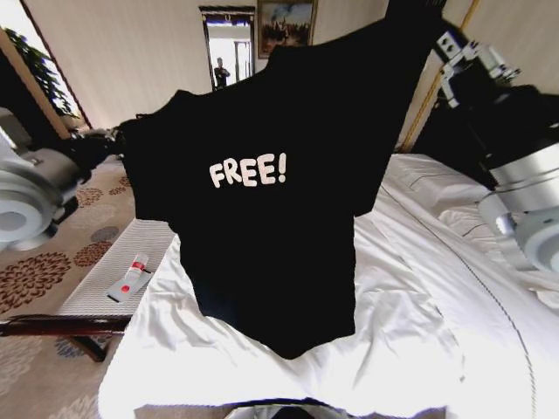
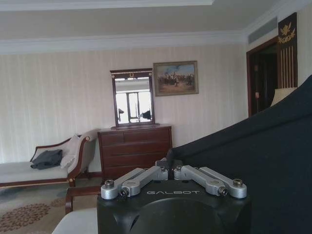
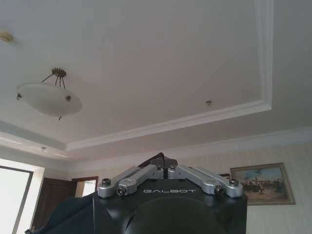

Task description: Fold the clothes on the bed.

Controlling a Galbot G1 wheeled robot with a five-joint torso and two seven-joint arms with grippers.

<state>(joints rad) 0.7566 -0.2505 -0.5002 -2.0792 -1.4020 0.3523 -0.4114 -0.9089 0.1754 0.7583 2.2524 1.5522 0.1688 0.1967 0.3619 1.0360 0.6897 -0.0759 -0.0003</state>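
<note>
Above bed [image 1: 419, 288], T-shirt [image 1: 271, 236] hangs between left pincer [image 2: 169, 167] and right pincer [image 3: 164, 163], both clamped on it.

Both arms are raised and spread apart. The left gripper [image 2: 169, 168] is held at mid height, its jaws pinched together; the right gripper [image 3: 164, 162] is lifted higher, its jaws apparently closed too.

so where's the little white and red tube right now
In the head view, the tube lies on the white bench at the bed's left.
</note>
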